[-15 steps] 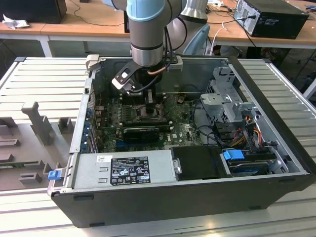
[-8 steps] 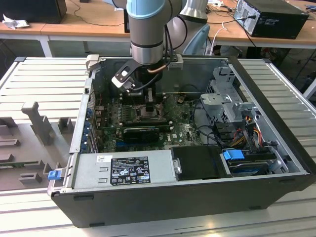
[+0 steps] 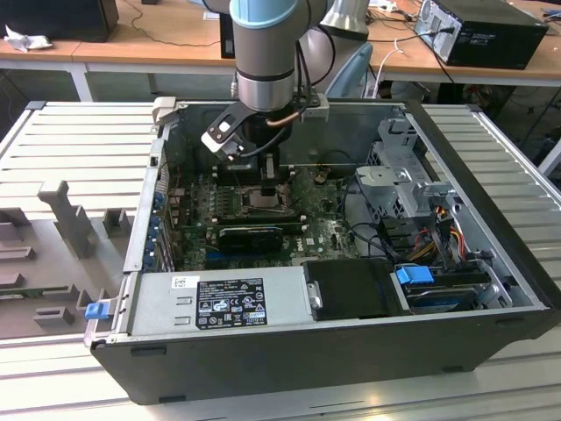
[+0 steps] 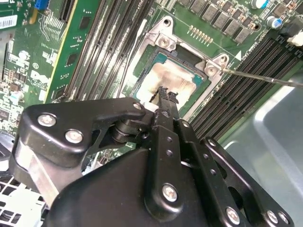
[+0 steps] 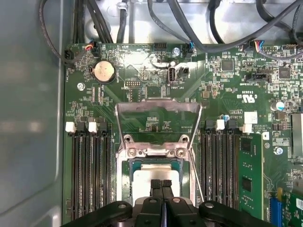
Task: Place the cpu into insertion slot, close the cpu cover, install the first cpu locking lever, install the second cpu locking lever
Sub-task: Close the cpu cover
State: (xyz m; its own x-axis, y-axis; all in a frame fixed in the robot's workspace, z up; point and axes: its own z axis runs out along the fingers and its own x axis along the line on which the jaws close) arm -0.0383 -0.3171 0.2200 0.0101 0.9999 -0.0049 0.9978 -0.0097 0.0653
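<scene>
One cpu (image 5: 147, 177) lies flat in the insertion slot (image 5: 156, 152), pale metal top facing up and edges square with the socket's silvery rim (being square, it has no long axis to speak of). One cpu cover (image 5: 158, 104) stands tilted up and open, hinged at the edge of the slot nearer the single coin cell battery (image 5: 103, 71); the green motherboard (image 5: 142, 92) shows through its large window. One gripper (image 5: 161, 182) hangs directly over the chip, its two black fingers pressed together with nothing visible between them; whether the tips touch the metal top I cannot tell. In the second wrist view one thin metal lever (image 4: 265, 78) runs out from a corner of the socket, its long axis slanting across the memory slots. Two banks of long black memory slots (image 5: 92, 175) flank the socket, one on each side, and four white latches (image 5: 70, 126) sit at their ends. In the exterior view the one arm reaches down into the open computer case (image 3: 491, 307).
</scene>
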